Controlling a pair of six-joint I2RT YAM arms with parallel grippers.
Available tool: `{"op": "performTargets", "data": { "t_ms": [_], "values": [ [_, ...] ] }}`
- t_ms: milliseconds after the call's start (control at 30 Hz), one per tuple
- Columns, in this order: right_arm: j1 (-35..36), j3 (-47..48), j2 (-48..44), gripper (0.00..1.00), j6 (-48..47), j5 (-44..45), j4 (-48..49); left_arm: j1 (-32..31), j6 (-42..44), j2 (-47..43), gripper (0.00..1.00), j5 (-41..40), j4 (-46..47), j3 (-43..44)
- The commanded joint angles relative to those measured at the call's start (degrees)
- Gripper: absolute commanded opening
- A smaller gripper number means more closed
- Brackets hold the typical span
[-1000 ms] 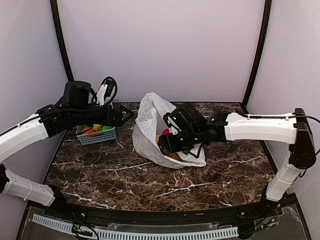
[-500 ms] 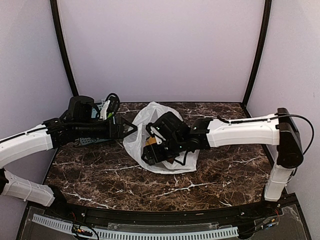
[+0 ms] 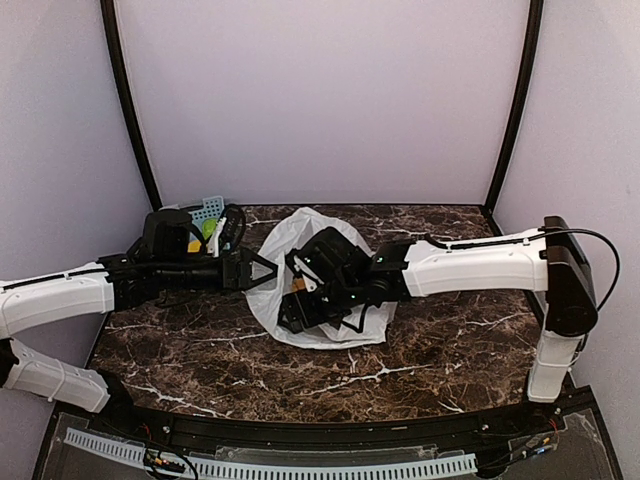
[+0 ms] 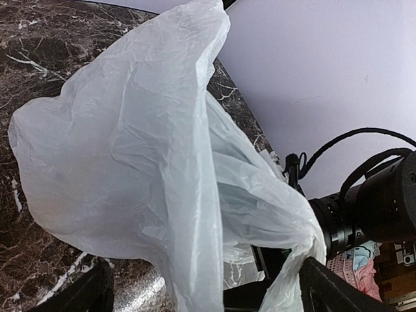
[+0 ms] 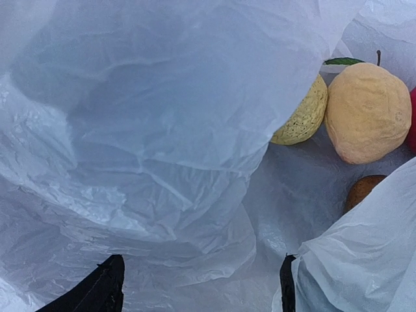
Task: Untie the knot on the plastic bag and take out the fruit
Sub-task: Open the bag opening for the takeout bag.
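Note:
The white plastic bag (image 3: 292, 232) lies open in the middle of the table, slumped round my right gripper (image 3: 293, 316), which reaches inside it. In the right wrist view the right gripper (image 5: 198, 294) is open, with only crumpled bag film (image 5: 162, 130) between its fingers. The fruit lies ahead of it: a tan-yellow one (image 5: 367, 120), a bumpy yellow one (image 5: 305, 117), a brownish-orange one (image 5: 361, 190). My left gripper (image 3: 268, 272) stands open at the bag's left edge, and a fold of bag (image 4: 143, 162) hangs between the left gripper's (image 4: 208, 300) fingers. The knot is out of view.
A small blue lattice basket (image 3: 207, 210) with green and yellow things stands at the back left, behind my left arm. The right arm's black wrist and cables (image 4: 367, 211) sit close on the far side of the bag. Purple walls close in the table.
The right arm has swung left and pushed deeper into the bag, shifting the bag left. The left gripper has come forward and right to the bag's edge, covering the front of the basket.

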Motion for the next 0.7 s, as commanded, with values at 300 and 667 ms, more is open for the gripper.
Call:
{"op": "performTargets", "data": {
  "t_ms": [300, 667],
  "values": [
    [0.5, 2.1, 2.2, 0.80, 0.3, -0.5, 1.2, 0.3, -2.7, -2.6, 0.99, 2.8, 9.6, -1.6],
    [0.4, 2.4, 2.0, 0.80, 0.2, -0.3, 0.6, 0.3, -1.1, 0.0, 0.98, 2.4, 3.8, -1.5]
  ]
}}
